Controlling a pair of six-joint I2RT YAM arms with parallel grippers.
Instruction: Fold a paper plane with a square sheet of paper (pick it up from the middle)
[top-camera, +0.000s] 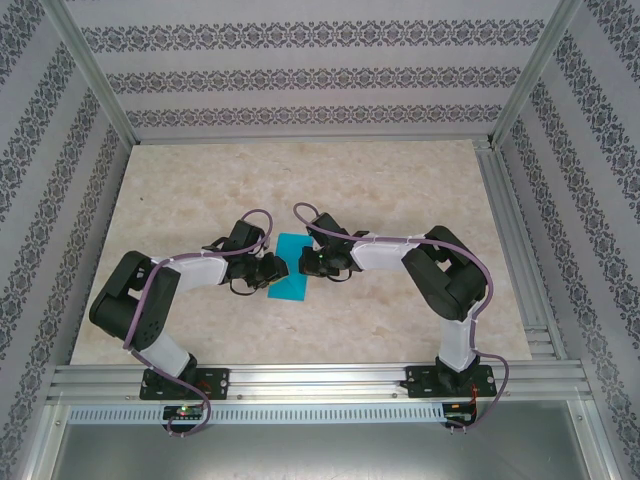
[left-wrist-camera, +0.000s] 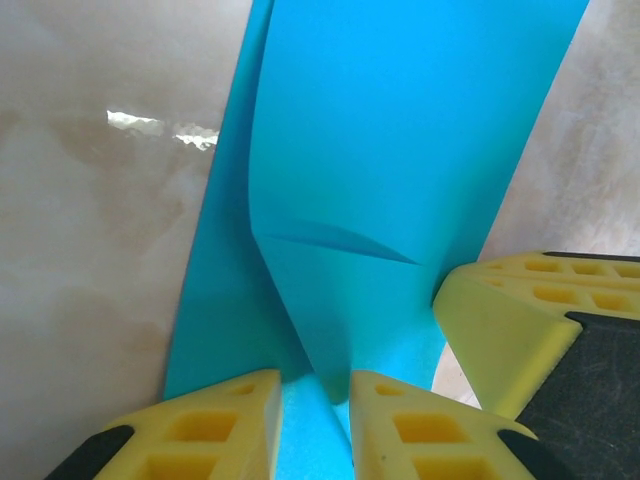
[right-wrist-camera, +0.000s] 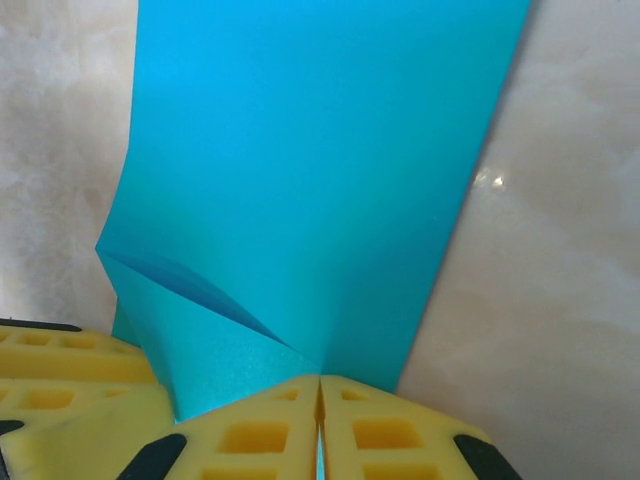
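From where I stand: one square sheet of paper (top-camera: 292, 272), one table (top-camera: 400, 190). Two arms, the left arm (top-camera: 190, 268) and right arm (top-camera: 385, 255); two tools, the left tool (top-camera: 274, 270) and right tool (top-camera: 312, 264).

Eyes out for lettering, and nothing legible turns up anywhere. The square sheet of paper (left-wrist-camera: 400, 130) is plain turquoise, no print on it in either wrist view. At the top of the overhead frame, the wall panels (top-camera: 300, 80) carry ornamental bands, a pattern and not letters. At the bottom of that frame, the arm bases (top-camera: 185, 382) have small fittings that are far too tiny to read
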